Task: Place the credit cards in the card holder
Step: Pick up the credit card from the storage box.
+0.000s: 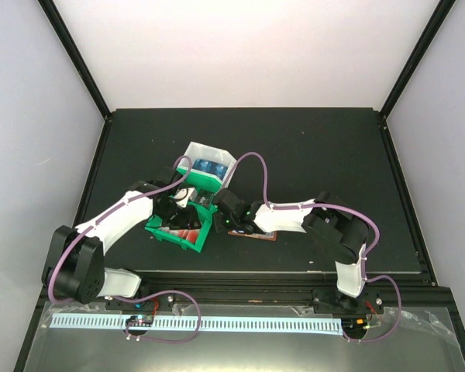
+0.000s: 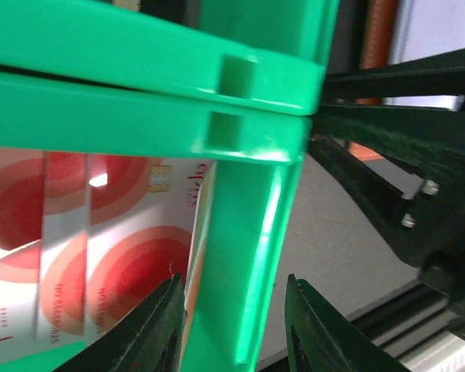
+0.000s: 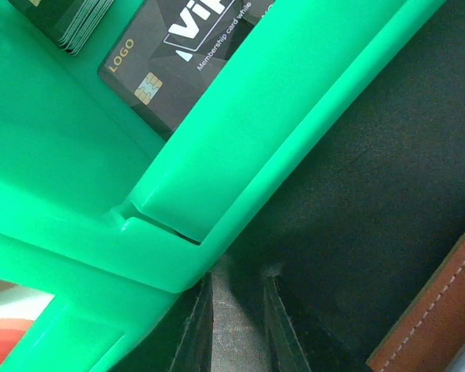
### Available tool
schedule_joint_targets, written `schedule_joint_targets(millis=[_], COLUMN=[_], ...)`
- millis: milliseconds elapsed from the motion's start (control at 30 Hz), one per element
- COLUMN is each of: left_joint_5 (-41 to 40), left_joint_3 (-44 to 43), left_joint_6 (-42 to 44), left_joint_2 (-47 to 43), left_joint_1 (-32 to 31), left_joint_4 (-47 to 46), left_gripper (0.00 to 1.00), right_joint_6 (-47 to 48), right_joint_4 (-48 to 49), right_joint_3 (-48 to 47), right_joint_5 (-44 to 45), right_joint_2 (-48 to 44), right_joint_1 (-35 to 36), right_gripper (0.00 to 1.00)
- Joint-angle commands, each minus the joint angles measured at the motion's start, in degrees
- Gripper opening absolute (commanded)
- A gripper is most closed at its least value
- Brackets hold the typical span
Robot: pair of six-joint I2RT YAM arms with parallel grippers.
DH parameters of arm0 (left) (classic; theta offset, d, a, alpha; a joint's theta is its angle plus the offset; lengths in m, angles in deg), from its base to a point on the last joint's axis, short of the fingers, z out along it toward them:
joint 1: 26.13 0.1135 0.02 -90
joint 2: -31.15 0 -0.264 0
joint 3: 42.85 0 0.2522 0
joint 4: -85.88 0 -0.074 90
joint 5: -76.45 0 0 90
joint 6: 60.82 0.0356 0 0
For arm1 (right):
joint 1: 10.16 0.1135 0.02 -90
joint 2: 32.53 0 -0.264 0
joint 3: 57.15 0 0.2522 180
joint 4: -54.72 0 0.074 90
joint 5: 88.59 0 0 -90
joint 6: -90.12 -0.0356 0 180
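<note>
Red-and-white credit cards (image 2: 101,256) lie in the near compartment of a green tray (image 2: 139,116). My left gripper (image 2: 232,283) is open above that compartment, near its wall. From above, the left gripper (image 1: 177,208) is over the tray (image 1: 195,242). Black credit cards (image 3: 170,54) fill the middle compartment and blue ones (image 1: 211,166) the white far one. My right gripper (image 3: 239,275) sits low at the tray's outer corner (image 3: 163,263), jaws slightly apart, nothing seen between them. The brown card holder (image 3: 442,310) lies just right of it (image 1: 260,235).
The tray lies tilted on the black mat (image 1: 318,155), its white end toward the back. Both arms meet over the mat's near middle. The right arm (image 2: 403,178) crosses the left wrist view close beside the tray. The mat's front edge (image 1: 294,273) runs just behind the arm bases.
</note>
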Motion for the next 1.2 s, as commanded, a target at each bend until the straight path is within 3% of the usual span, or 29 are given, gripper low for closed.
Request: schedule_joint_targets(millis=[0,133,467,700,933,1167], left_joint_5=[7.3,11.1,10.3,5.1,3.3,-1.5], left_joint_3=[0.7,1.6,2.6,3.4,3.6,2.6], left_joint_6=[-0.7,-2.4,-3.8,-2.5,-1.8,-1.7], left_joint_2=[-0.4,-0.2,0.9,2.0,3.1,4.4], left_joint_1=[-0.2,-0.2,-0.2,-0.2,-0.5,-0.8], left_joint_4=[1.2,-0.4,-2.0,-3.1,-4.1,-2.6], left_gripper=[0.37,0.37,0.38,0.39,0.51,0.47], right_joint_6=[-0.4,-0.6,-0.8,-1.0,-1.3,-1.3], right_joint_4=[3.7,3.6,3.4,3.5,3.6,3.4], right_joint_3=[-1.5,-1.5,-1.3,-1.2,-1.0,-0.9], right_joint_5=[-0.4,-0.4,-0.1,0.0,0.1,0.3], right_joint_2=[0.4,0.3,0.3,0.1,0.0,0.0], right_joint_1=[0.2,0.2,0.3,0.3,0.2,0.3], right_gripper=[0.22,0.22,0.22,0.22,0.22,0.21])
